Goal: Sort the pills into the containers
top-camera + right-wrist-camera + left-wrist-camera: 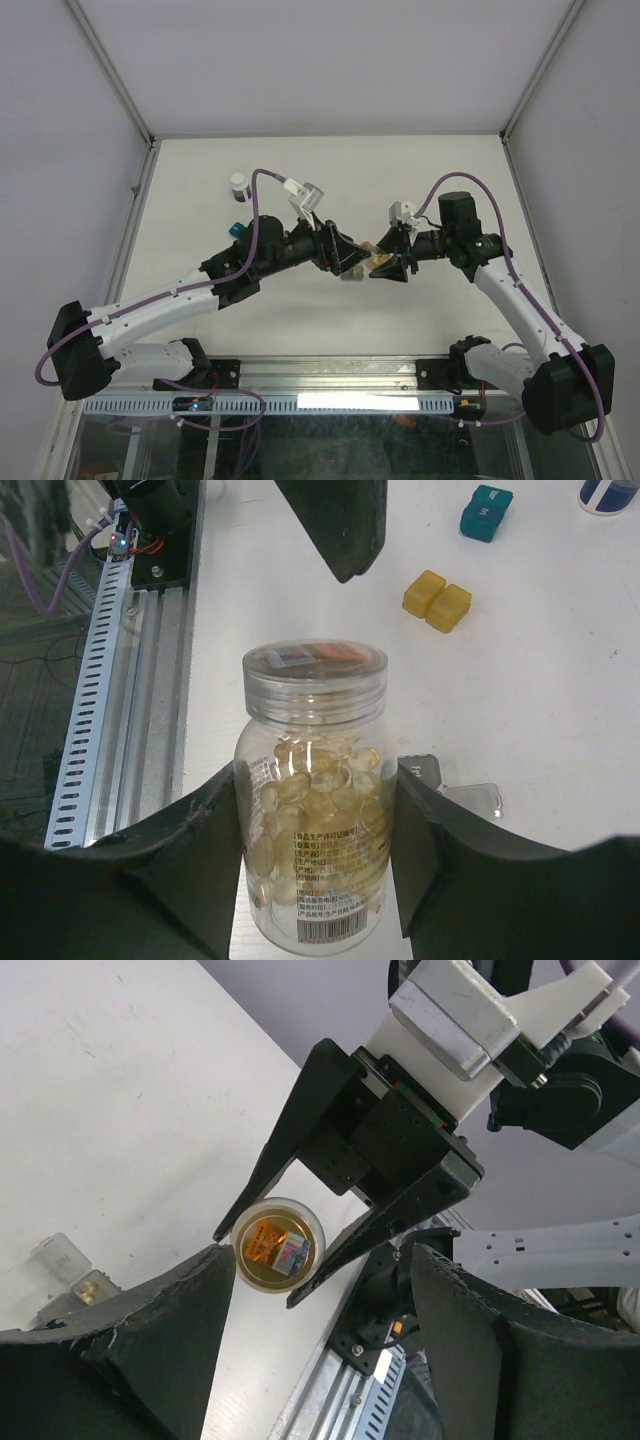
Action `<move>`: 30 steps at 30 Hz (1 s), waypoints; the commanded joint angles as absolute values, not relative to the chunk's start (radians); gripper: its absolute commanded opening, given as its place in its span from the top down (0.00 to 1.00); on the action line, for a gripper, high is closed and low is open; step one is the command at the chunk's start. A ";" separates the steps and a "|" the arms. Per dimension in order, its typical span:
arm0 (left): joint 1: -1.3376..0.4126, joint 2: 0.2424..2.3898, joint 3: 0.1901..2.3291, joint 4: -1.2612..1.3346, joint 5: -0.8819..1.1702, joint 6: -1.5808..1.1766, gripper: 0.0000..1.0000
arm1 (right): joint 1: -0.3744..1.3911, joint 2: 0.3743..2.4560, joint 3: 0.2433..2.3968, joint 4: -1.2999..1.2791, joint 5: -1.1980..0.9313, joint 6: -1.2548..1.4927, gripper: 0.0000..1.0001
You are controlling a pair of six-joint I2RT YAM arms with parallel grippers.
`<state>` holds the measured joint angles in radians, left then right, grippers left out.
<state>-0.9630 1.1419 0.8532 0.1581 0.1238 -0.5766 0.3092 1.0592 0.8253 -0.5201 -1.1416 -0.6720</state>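
My right gripper (315,792) is shut on a clear pill bottle (314,780) full of yellow softgels, with its clear cap on. In the left wrist view the bottle (278,1243) shows cap-end on, between the right gripper's black fingers. My left gripper (322,1256) is open, its jaws wide apart just short of the cap, holding nothing. The two grippers meet at mid-table in the top view, left (345,257) and right (386,265). On the table lie the amber-yellow container (437,600), the teal container (486,513) and the gray container (428,776) with its clear lid open.
A white bottle (238,185) stands at the back left, with the teal container (237,229) near it. The gray container (66,1278) lies below my left fingers, something yellow in one cell. The metal rail (110,680) runs along the table's near edge.
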 commanded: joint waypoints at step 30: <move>-0.991 1.326 1.045 0.003 0.364 -0.187 0.76 | 0.306 1.045 0.867 -0.477 -1.172 -0.669 1.00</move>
<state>-0.9806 1.3144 1.0119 -0.0151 0.1680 -0.4404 0.3054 1.0595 0.8253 -0.5262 -1.1362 -0.6720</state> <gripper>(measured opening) 0.362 0.545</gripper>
